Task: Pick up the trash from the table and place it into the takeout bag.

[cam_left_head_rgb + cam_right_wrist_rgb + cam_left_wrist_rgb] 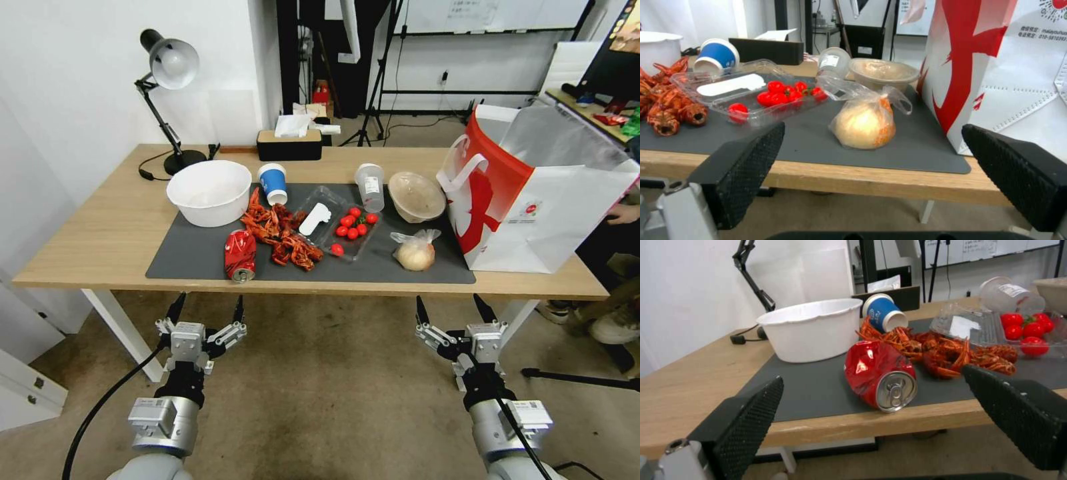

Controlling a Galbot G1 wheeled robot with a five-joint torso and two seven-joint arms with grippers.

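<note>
Below the near edge of the long light-wood surface (100, 247), both arms hang short of it, over the floor. The left gripper (205, 311) has its black fingers (751, 413) spread wide and holds nothing; it points at the crushed red drink can (240, 255), which lies on its side at the front left of the dark grey rectangular mat (193, 263), silver top toward the surface's edge. The right gripper (453, 310) is likewise spread wide and empty, aimed at the small clear bag with a beige lump (415, 251) that sits near the mat's front right.

Behind the can lies a heap of red crayfish shells (279, 233), touching the tipped blue paper cup (273, 183). A round white plastic bowl (209, 192) stands on the mat's back left corner. Toward the middle, an open clear plastic clamshell tray (333, 217) holds small red tomatoes (352, 225). Behind it are a clear labelled plastic cup (370, 187) and, just beside that, a tan clear-lidded bowl (416, 196).

At the right end of the surface, the large white paper takeout bag with a red side panel (533, 200) stands upright with its mouth open, near the lidded bowl and the small bag.
</note>
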